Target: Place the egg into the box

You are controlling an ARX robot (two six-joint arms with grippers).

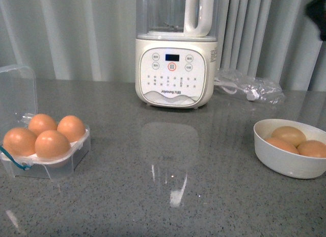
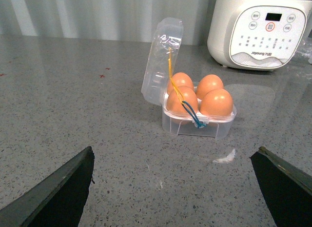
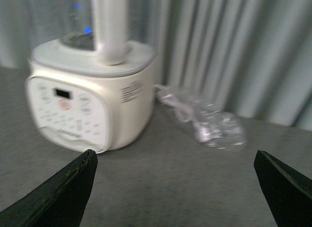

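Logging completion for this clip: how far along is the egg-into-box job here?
Looks essentially done: all four cells of the box hold eggs, so no cell is free. Nothing is in hand: the left tool and right tool are both open and empty. Three spare eggs sit in the white bowl. The lid stands open; closing it may be all that is left.

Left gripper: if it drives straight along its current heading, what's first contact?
Likely the box, lid up, four eggs in it, dead ahead of the open left gripper. Bare table lies between; if the line dips, table first. Depth unclear.
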